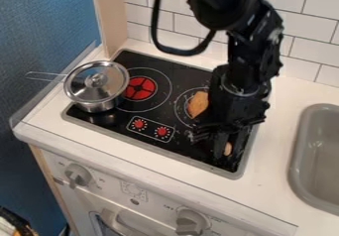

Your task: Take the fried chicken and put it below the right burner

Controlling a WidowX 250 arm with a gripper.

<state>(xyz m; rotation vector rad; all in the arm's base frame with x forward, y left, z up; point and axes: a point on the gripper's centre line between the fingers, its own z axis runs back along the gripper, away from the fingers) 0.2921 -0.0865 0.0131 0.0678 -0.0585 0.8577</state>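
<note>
We locate a brown piece [198,104] on the right burner [181,112], up and left of the fingers [219,148]; a smaller tan part [228,148], partly hidden, sits beside them, below the burner. We cannot tell which is the fried chicken, nor the fingers' opening.

I'm in a kitchen, a toy one by its look — around me are a black stove [189,71] with a lidded pot [99,102], a grey sink [322,155] in a white counter [281,146], wall tiles [306,24] and oven knobs [78,174].
</note>
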